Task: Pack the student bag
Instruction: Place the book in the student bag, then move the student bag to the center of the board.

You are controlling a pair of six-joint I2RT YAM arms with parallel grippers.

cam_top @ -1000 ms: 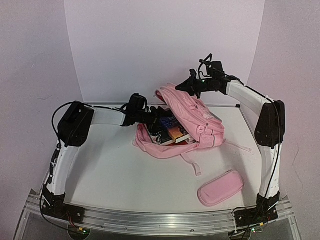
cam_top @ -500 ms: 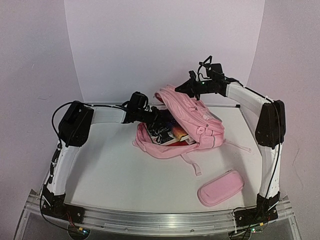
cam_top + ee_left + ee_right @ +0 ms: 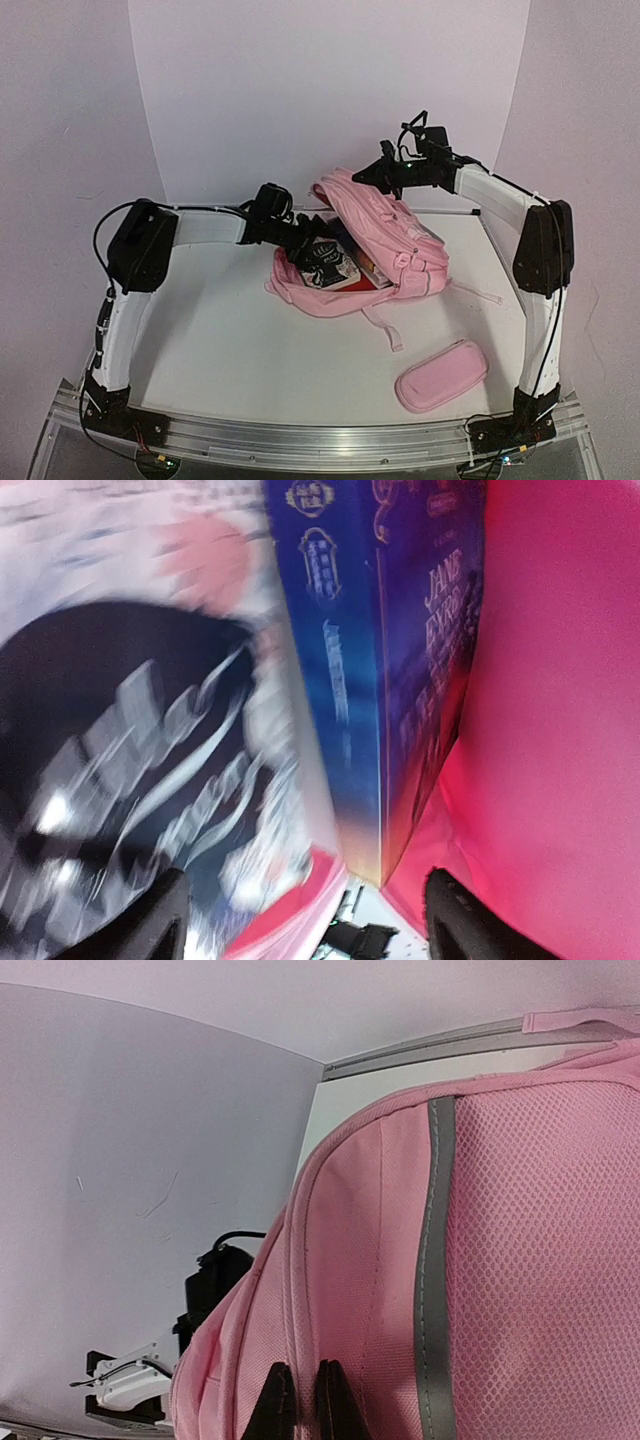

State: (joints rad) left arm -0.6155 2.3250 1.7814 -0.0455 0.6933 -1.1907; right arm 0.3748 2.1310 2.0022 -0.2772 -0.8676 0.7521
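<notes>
1. The bag (image 3: 405, 245) lies at the far middle of the desk (image 3: 230, 340), its mouth gaping toward the left arm.
2. The right end effector (image 3: 372, 178) is above the bag's far top edge. In the wrist view it (image 3: 300, 1405) is pinched together on the bag's seam, lifting the flap. The right arm reaches high and inward from its base.
3. The left end effector (image 3: 305, 243) is right at the mouth, forearm stretched low and level across the desk. In the wrist view its fingers (image 3: 160, 925) stand apart with nothing clamped between them.
4. 2 books sit just ahead in the mouth: a blue book (image 3: 390, 660) standing against the pink lining, and a black-and-white book (image 3: 330, 262) beside it, blurred.
5. The pencil case (image 3: 441, 375) lies outside the bag, well apart, near the right base, with its long axis running near-left to far-right.
6. Judgement: books look in and the case is probably next. The right arm is nearer it but is busy with the flap, so the left would have to cross over.
</notes>
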